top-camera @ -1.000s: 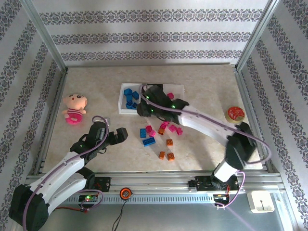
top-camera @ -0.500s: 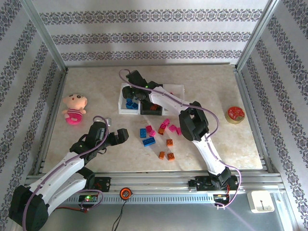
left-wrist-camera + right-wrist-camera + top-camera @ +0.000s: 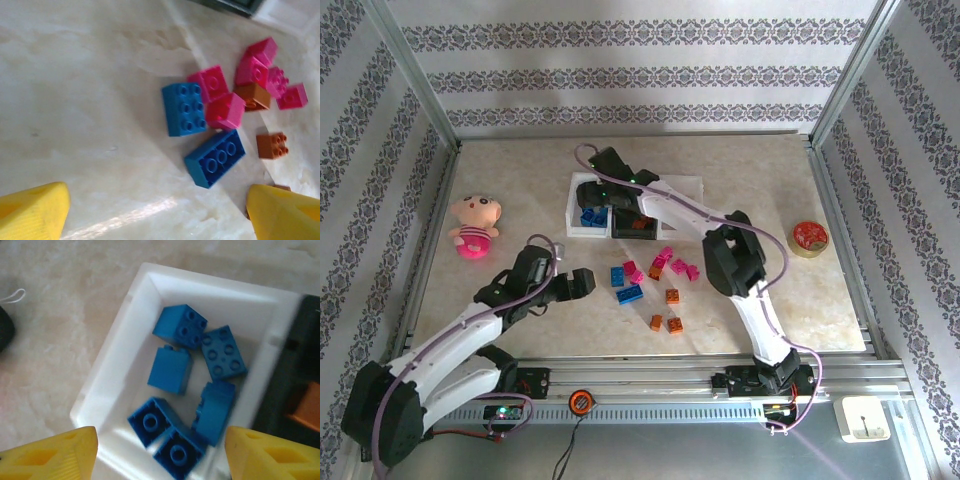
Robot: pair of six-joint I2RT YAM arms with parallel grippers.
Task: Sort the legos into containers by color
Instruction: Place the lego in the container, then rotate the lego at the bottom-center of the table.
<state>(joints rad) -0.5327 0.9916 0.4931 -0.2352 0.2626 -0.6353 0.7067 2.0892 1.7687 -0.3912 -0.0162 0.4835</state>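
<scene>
top view: your left jaws stand apart, low over the surface. the loose legos, blue, pink and orange, lie just off their open end. your right jaws, also apart, hang over the white tray of blue bricks, with the black tray touching it on the far side from your left arm and a second white tray past that.

left wrist view: the yellow fingertips sit wide apart with nothing between them. ahead of the jaws lie two blue bricks, pink ones touching them, and an orange brick near the right tip.

right wrist view: the fingertips are spread and hold nothing. six blue bricks rest in the white tray straight ahead. the black tray sits beside the right tip and holds an orange brick.
</scene>
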